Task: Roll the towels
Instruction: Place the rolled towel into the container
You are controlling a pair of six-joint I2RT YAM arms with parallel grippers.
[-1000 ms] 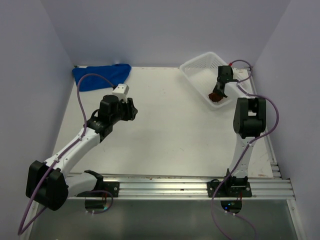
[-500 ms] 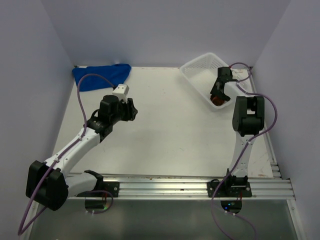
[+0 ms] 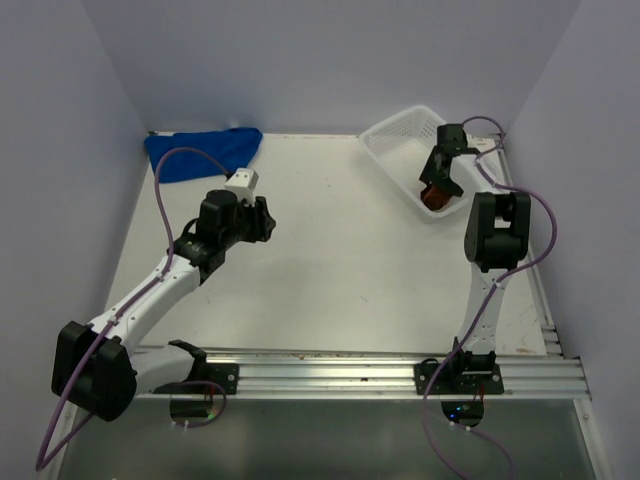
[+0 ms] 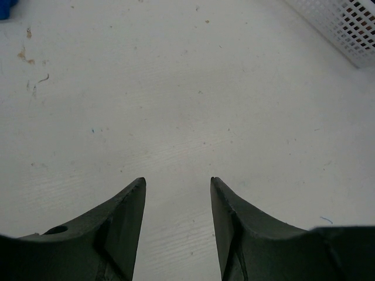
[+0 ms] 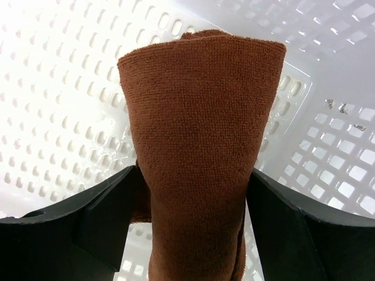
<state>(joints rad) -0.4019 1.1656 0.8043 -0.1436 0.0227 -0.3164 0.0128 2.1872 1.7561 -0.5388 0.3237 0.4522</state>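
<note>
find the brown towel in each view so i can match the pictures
Top external: brown towel at upper right, in the near corner of the white mesh basket.
Left wrist: not in it; only a basket corner, top right.
Right wrist: the towel fills the centre, rolled, on the basket floor.
Shared landmark: the basket.

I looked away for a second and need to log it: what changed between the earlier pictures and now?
The right tool, already low in the white mesh basket with the rolled rust-brown towel, spread its jaws, apparently letting go; the roll sits between them. The left tool, open above the table, and the blue towel stayed put.
</note>
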